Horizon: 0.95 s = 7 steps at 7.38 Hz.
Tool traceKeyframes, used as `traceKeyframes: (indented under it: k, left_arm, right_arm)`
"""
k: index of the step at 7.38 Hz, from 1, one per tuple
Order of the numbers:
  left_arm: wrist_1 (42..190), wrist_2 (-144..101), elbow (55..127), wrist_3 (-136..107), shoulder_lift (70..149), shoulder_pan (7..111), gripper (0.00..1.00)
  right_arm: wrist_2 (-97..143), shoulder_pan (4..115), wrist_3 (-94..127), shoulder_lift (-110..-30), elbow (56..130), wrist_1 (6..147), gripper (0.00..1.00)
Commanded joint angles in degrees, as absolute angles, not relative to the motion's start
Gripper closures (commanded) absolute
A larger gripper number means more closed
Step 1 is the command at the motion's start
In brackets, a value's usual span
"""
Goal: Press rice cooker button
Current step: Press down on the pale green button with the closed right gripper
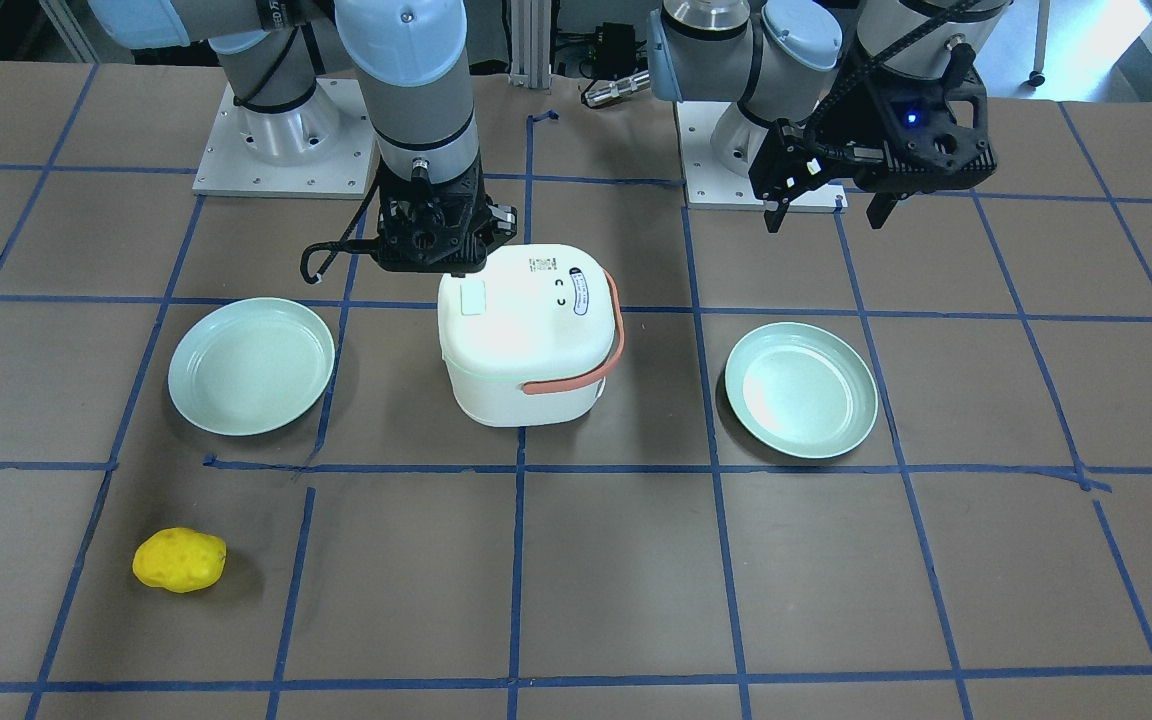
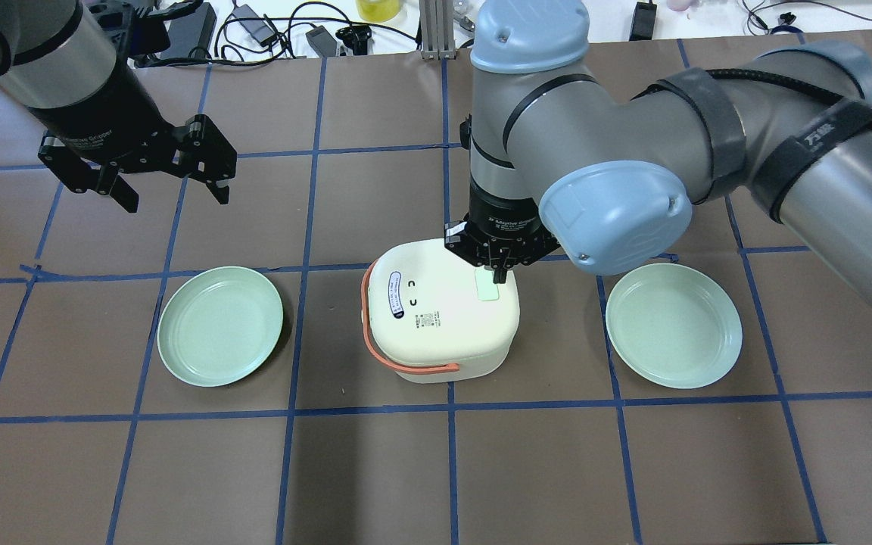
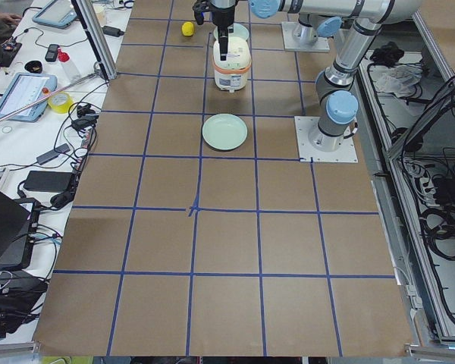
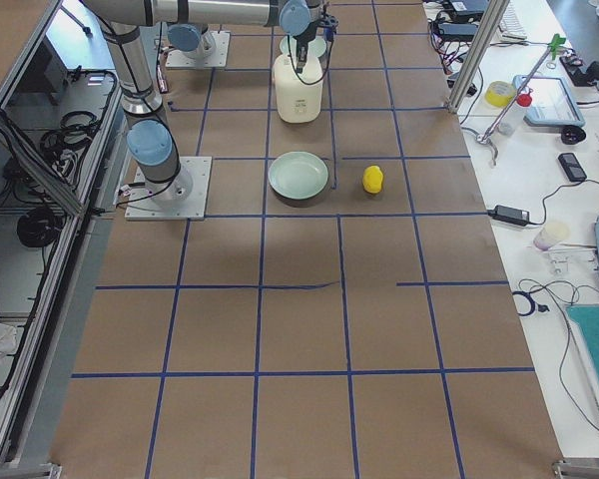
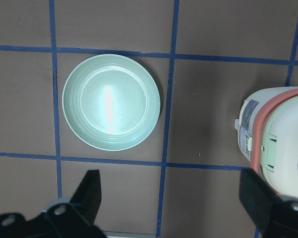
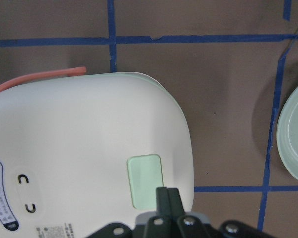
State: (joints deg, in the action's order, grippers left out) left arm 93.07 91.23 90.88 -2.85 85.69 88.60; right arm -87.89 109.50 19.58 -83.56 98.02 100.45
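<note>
A white rice cooker [image 2: 440,310] with an orange handle [image 2: 375,333] stands at the table's middle, also in the front view [image 1: 526,340]. Its pale green button [image 6: 146,179] sits on the lid near the end away from the handle, and shows in the overhead view [image 2: 487,285] and the front view [image 1: 473,298]. My right gripper [image 6: 167,196] is shut, fingers together, tips just above the button's near edge [image 2: 498,274]. My left gripper [image 2: 171,185] is open and empty, high above the table, away from the cooker; its fingers [image 5: 89,191] frame the left wrist view.
Two pale green plates flank the cooker, one on each side [image 2: 220,325] [image 2: 674,324]. A yellow lumpy object [image 1: 179,560] lies between one plate and the operators' edge. Cables and devices lie beyond the table's far edge [image 2: 277,23].
</note>
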Motion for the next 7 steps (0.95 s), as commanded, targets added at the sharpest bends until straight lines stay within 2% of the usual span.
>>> traceKeyframes:
  k: [1, 7]
  left_arm:
    - [93.1, 91.2, 90.9, -2.8, 85.7, 88.6, 0.00]
    - [93.1, 91.2, 90.9, -2.8, 85.7, 88.6, 0.00]
  right_arm:
    - [-87.7, 109.6, 19.6, -83.5, 100.1, 103.2, 1.00]
    - [-87.3, 110.6, 19.7, -83.4, 100.7, 103.6, 1.00]
